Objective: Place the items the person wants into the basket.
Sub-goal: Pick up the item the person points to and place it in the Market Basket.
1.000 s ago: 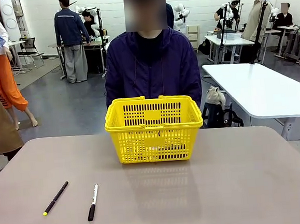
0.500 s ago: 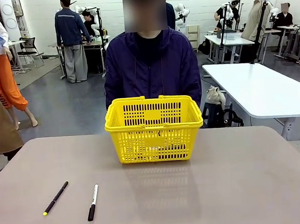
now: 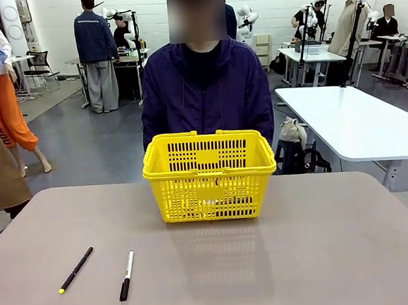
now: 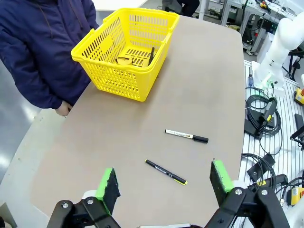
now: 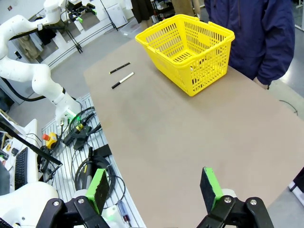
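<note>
Tools lie inside the basket (image 4: pixel 124 50) at the counter's (image 3: pixel 325 256) far edge, before the person (image 3: pixel 206 89). We judge placing finished; both end effectors (image 4: pixel 164 183) (image 5: pixel 153 187) hang spread and empty, awaiting another request.

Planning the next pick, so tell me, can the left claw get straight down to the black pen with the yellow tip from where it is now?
Probably yes. The left claw hangs open above the table, and the black pen lies flat on bare tabletop ahead of its fingers, apart from the white marker and well away from the basket.
</note>
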`<action>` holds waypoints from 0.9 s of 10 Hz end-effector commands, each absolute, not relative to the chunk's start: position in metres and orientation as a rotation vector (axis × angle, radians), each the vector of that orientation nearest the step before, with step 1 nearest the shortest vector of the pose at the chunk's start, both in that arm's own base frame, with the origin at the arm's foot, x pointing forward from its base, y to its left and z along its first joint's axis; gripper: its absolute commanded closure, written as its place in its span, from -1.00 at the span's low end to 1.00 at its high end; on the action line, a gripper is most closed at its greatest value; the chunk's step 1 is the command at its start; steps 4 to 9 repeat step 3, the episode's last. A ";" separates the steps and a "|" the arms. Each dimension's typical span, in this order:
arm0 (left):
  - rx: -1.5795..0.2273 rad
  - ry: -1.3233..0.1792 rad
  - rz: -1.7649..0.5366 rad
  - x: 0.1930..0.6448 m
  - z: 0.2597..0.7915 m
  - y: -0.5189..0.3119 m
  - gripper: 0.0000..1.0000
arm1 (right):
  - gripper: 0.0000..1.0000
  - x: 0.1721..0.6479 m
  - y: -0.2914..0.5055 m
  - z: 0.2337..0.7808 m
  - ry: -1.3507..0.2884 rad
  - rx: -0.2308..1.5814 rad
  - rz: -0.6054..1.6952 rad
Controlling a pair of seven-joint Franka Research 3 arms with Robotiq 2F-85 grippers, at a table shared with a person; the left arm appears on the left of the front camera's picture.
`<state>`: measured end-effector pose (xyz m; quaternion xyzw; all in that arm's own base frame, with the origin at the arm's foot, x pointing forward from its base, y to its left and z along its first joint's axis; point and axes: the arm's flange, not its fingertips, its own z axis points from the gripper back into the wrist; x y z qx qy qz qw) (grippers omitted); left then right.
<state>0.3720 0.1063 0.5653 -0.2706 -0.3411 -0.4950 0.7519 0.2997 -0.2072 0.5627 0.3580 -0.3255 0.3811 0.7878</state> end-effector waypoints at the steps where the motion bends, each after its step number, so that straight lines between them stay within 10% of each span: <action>1: -0.606 -0.761 -1.071 0.374 0.567 0.106 -1.00 | -1.00 0.301 -0.206 0.563 -0.731 0.791 0.828; 9: -0.606 -0.761 -1.071 0.374 0.567 0.106 -1.00 | -1.00 0.301 -0.206 0.563 -0.731 0.791 0.828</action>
